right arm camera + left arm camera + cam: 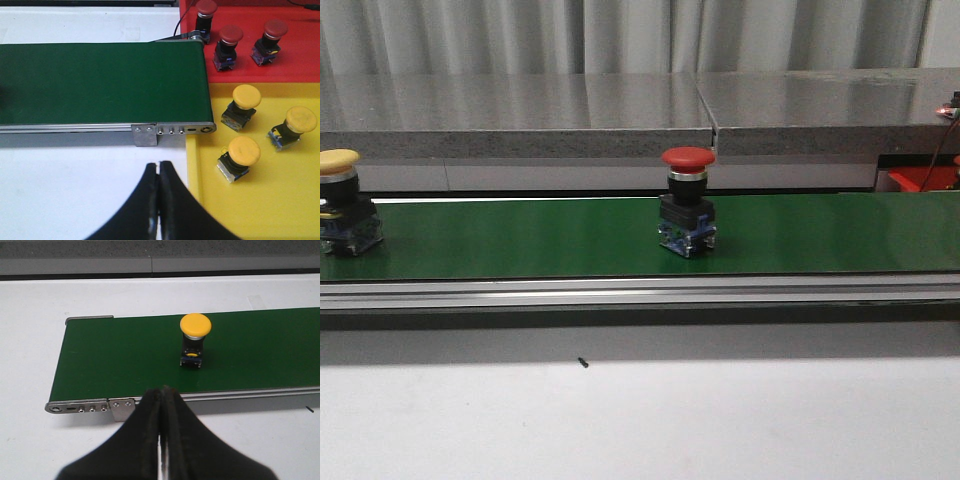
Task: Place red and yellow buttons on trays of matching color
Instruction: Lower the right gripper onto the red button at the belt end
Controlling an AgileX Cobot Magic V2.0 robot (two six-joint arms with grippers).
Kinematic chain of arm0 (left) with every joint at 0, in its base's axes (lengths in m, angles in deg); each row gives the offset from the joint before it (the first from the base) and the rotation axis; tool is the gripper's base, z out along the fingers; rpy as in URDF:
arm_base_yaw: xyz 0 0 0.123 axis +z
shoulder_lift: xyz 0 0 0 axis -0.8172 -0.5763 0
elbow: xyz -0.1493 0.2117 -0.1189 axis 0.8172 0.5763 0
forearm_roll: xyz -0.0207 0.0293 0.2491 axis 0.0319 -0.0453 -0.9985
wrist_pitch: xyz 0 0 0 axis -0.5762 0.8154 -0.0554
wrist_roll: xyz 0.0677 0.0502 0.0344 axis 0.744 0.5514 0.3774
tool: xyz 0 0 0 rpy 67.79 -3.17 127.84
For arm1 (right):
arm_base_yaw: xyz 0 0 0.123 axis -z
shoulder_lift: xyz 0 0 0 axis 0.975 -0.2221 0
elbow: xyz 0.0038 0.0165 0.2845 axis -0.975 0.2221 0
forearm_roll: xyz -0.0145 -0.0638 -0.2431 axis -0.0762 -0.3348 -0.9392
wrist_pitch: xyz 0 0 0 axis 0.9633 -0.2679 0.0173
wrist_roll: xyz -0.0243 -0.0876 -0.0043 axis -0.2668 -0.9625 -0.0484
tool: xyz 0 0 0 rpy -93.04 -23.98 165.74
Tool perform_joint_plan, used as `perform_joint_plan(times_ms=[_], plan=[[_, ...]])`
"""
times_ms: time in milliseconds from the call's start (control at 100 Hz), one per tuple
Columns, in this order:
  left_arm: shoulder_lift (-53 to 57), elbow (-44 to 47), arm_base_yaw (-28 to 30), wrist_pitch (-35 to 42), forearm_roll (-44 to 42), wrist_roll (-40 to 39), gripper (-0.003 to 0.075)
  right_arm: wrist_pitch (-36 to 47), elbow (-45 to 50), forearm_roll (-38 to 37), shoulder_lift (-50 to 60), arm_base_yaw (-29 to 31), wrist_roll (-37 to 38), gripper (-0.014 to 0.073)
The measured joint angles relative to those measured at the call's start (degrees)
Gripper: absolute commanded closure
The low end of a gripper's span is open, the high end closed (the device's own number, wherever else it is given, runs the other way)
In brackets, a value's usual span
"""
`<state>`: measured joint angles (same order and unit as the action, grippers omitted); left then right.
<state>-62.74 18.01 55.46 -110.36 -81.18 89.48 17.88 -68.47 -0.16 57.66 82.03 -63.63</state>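
Green conveyor belt carries the red button at centre frame and the yellow button at far left — both upright. Left gripper and right gripper are clenched, holding nothing — clear of the belt.

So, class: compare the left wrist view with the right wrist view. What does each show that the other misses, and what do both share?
Only the left wrist view shows a yellow button standing upright on the belt. Only the right wrist view shows the red tray holding three red buttons and the yellow tray holding three yellow ones. Both show the green conveyor belt and a shut gripper: left gripper, right gripper.
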Motion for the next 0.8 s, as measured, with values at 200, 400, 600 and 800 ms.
perform_joint_plan(times_ms=[200,400,600,800], plan=[[0.00,0.00,0.00,0.00,0.00,-0.09,0.0741,0.00,0.00,0.00,0.00,0.00,0.00,0.0661],[0.00,0.00,0.00,0.00,0.00,-0.09,0.0741,0.00,0.00,1.57,-0.59,0.00,0.00,0.0661],[0.00,0.00,0.00,0.00,0.00,-0.09,0.0741,-2.26,-4.06,3.78,-8.04,0.00,0.00,0.0661],[0.00,0.00,0.00,0.00,0.00,-0.09,0.0741,-4.31,-14.11,3.88,-18.78,0.00,0.00,0.0661]])
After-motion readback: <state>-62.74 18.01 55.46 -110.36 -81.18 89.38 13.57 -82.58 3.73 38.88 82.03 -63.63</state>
